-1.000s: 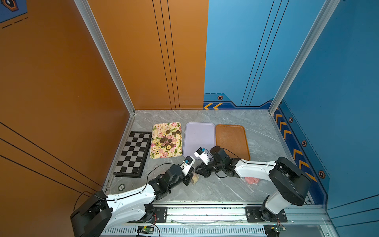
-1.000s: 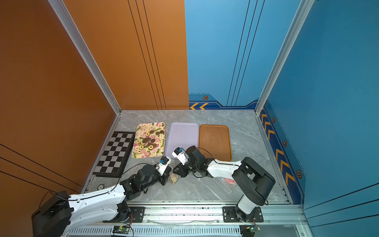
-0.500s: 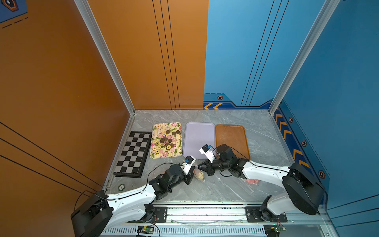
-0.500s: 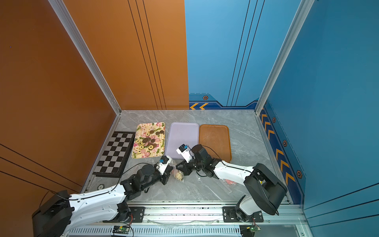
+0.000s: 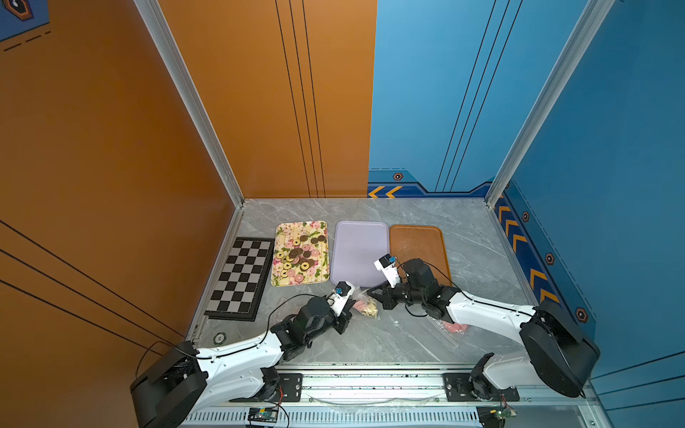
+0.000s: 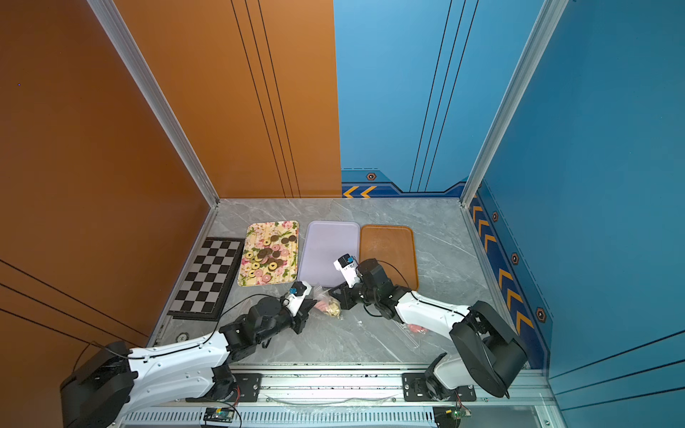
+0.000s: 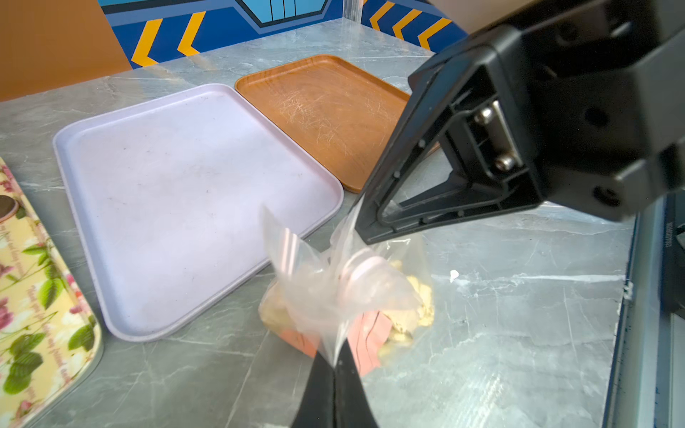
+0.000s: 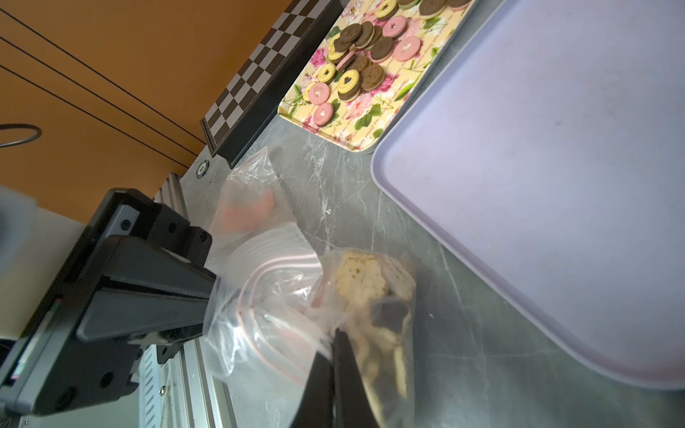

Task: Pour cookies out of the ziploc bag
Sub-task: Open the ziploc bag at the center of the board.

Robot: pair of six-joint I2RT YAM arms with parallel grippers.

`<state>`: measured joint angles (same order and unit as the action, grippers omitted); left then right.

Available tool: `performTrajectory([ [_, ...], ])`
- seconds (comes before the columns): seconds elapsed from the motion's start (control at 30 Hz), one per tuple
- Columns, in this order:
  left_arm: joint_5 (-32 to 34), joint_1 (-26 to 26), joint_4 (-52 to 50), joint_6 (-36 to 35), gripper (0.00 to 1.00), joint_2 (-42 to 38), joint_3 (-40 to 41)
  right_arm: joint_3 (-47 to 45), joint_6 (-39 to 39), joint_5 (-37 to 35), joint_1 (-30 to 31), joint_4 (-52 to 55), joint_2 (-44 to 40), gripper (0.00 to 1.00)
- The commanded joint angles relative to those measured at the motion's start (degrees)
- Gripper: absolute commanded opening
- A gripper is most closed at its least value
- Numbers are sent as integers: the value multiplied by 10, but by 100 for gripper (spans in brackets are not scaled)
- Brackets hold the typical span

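Your left tool [image 7: 335, 365] and right tool [image 8: 334, 335] each clamp the limp, likely slippery ziploc bag [image 7: 315, 296]; hold its film corners, sparing brittle cookies [image 7: 420, 300].

A grey, stone-look bench [image 5: 370, 344] sat between an orange wall [image 5: 259, 92] and a blue wall [image 5: 426, 92]. Three trays lay in a row on it, side by side. The flowery tray [image 5: 286, 232] was on the left, the purple tray [image 5: 357, 252] was in the middle, and the brown tray [image 5: 417, 241] was on the right. The brown one had pale scratches on it. A black and white checkerboard [image 5: 241, 278] lay just beside the flowery tray, near the orange wall. Yellow arrows [image 5: 385, 192] ran along the bottom of the blue wall. A little round disc [image 5: 219, 337] sat in the bench by the checkerboard's near corner.
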<state>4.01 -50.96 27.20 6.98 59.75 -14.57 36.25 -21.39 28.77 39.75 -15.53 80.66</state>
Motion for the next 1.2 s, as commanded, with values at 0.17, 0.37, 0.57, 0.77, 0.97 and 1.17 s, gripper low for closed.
performTrajectory([
  [0.17,14,-3,-35,8,0,1,6,-5,-44,-100,-40,2,11,0],
  [0.37,28,-7,-35,11,0,-11,18,-15,-69,-118,-52,2,6,0],
  [0.57,30,-7,-34,14,0,-29,23,-26,-102,-64,-68,-54,29,0],
  [0.77,6,-6,-35,15,0,-38,23,-39,-119,-42,-84,-86,28,26],
  [0.97,-28,-2,-36,15,0,-51,16,-60,-114,-43,-89,-110,-7,41],
  [1.17,-22,0,-46,15,0,-68,11,-102,-70,-71,-67,-141,-118,50],
])
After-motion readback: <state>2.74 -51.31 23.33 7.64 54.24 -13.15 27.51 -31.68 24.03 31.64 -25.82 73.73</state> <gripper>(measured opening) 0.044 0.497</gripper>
